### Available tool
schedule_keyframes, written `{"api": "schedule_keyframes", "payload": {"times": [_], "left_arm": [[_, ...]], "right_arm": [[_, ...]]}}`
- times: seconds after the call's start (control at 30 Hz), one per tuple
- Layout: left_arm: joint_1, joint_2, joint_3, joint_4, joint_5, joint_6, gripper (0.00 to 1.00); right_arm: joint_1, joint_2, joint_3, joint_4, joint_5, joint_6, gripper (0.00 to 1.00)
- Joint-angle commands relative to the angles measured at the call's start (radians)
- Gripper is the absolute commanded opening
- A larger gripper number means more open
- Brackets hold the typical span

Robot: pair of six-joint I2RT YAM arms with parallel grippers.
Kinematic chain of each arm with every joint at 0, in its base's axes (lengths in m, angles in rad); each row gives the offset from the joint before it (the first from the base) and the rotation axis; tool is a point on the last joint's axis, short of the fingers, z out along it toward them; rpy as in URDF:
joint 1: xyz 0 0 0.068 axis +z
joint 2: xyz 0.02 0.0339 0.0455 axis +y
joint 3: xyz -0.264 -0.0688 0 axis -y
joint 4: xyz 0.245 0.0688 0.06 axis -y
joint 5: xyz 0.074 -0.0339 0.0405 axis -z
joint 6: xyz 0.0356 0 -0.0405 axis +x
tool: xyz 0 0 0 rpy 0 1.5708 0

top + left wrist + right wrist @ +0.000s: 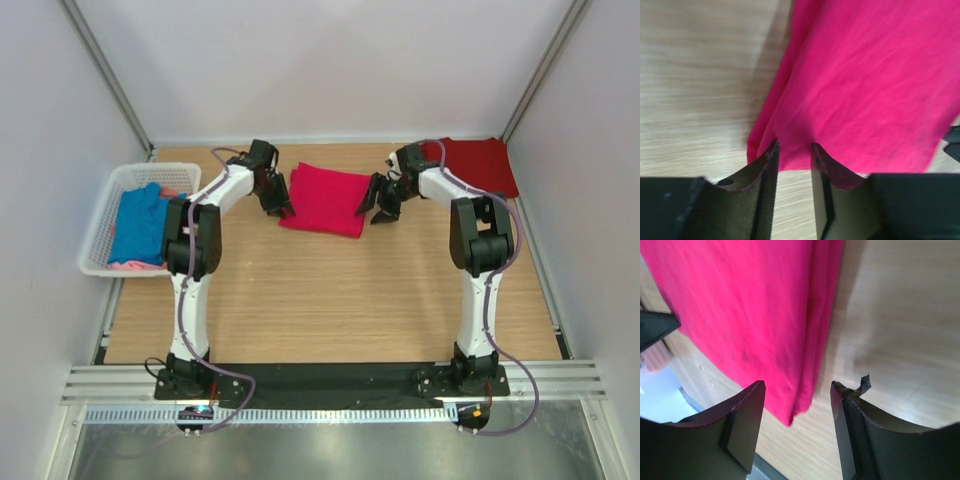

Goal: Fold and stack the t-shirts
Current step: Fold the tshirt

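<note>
Two sets of jaws flank the folded bright pinkish-red cloth t-shirt on the wooden desk. The left jaws stand narrowly parted, with the shirt's edge at their tips, unclamped. The right jaws stand wide, with the shirt's corner between them, ungripped. A darker red t-shirt lies behind the right jaws.

Folded t-shirt between left hand and right hand, second t-shirt back-right, basket left
</note>
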Motion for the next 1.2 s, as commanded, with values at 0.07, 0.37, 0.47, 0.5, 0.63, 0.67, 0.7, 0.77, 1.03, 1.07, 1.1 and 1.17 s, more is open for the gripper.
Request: {"api": "schedule_keyframes", "payload": {"times": [0.07,0.37,0.47,0.5,0.63,0.67,0.7,0.77,1.03,1.07,1.1,1.17], "left_arm": [[-0.003,-0.047,-0.073,-0.009,0.007,0.059,0.25],[-0.009,-0.092,-0.192,0.008,0.019,0.058,0.0],[-0.009,-0.129,-0.217,0.008,0.03,0.035,0.0],[-0.009,-0.139,-0.22,-0.001,0.027,0.029,0.0],[-0.009,-0.176,-0.168,-0.078,-0.015,0.007,0.09],[-0.009,-0.176,-0.154,-0.096,-0.024,0.007,0.12],[-0.008,-0.175,-0.14,-0.124,-0.028,0.009,0.18],[-0.008,-0.172,-0.119,-0.132,-0.028,0.018,0.25],[-0.009,-0.106,-0.128,-0.142,0.042,0.079,0.34],[-0.011,-0.11,-0.145,-0.133,0.053,0.085,0.34],[-0.012,-0.132,-0.193,-0.107,0.059,0.095,0.34],[-0.011,-0.155,-0.238,-0.081,0.076,0.102,0.36]], "right_arm": [[0.031,-0.112,-0.159,0.06,-0.087,-0.051,0.61],[0.045,-0.103,-0.256,0.204,-0.144,0.007,0.38],[0.045,-0.115,-0.273,0.209,-0.141,0.007,0.18],[0.045,-0.121,-0.279,0.209,-0.136,0.004,0.15],[0.045,-0.137,-0.3,0.19,-0.122,-0.013,0.08],[0.045,-0.14,-0.303,0.181,-0.119,-0.016,0.06],[0.047,-0.14,-0.303,0.177,-0.118,-0.017,0.05],[0.045,-0.144,-0.305,0.167,-0.119,-0.022,0.04],[0.047,-0.221,-0.381,0.123,-0.108,-0.043,0.03],[0.045,-0.235,-0.4,0.123,-0.108,-0.04,0.04],[0.045,-0.248,-0.42,0.124,-0.108,-0.039,0.03],[0.045,-0.284,-0.481,0.135,-0.11,-0.034,0.04]]}}
